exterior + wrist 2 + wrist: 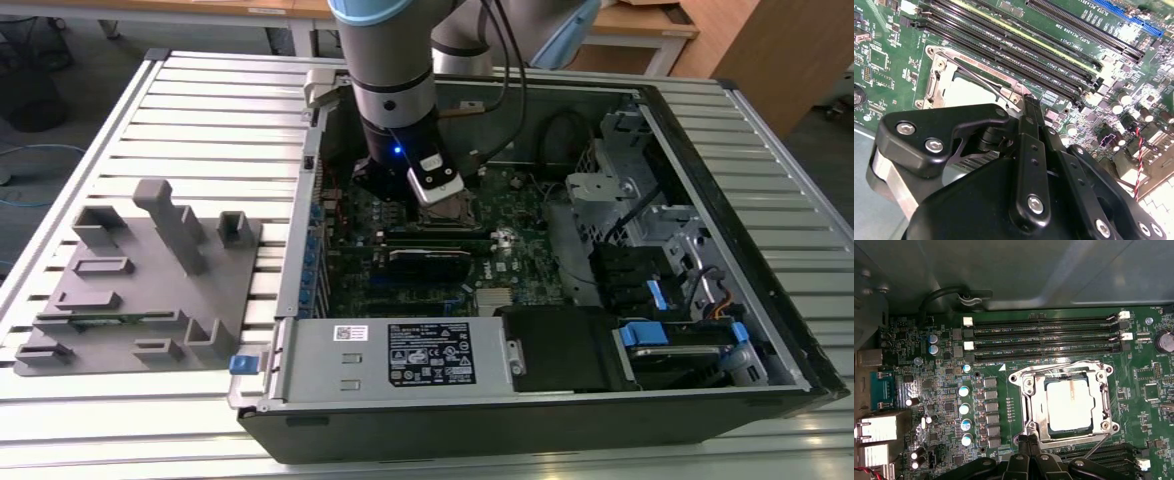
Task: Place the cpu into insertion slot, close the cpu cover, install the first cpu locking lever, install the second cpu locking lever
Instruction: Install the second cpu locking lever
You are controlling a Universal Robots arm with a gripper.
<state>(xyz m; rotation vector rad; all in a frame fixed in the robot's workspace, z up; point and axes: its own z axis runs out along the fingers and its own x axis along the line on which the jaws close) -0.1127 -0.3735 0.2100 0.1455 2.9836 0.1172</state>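
Note:
In the first wrist view the cpu lies flat in its socket, its pale metal top showing through the window of the cpu cover. The silvery cover frame lies down around it. A thin wire locking lever rises at a slant from the socket's corner. My gripper sits at the socket's edge with its black fingers pressed together. In the second wrist view the gripper's tip meets the end of one wire lever that crosses the cpu. In the exterior view the gripper hangs inside the open computer case.
Rows of long black memory slots run beside the socket, and capacitors stand on its other side. The case wall is close behind. A grey fixture block lies on the slatted table at the exterior view's left.

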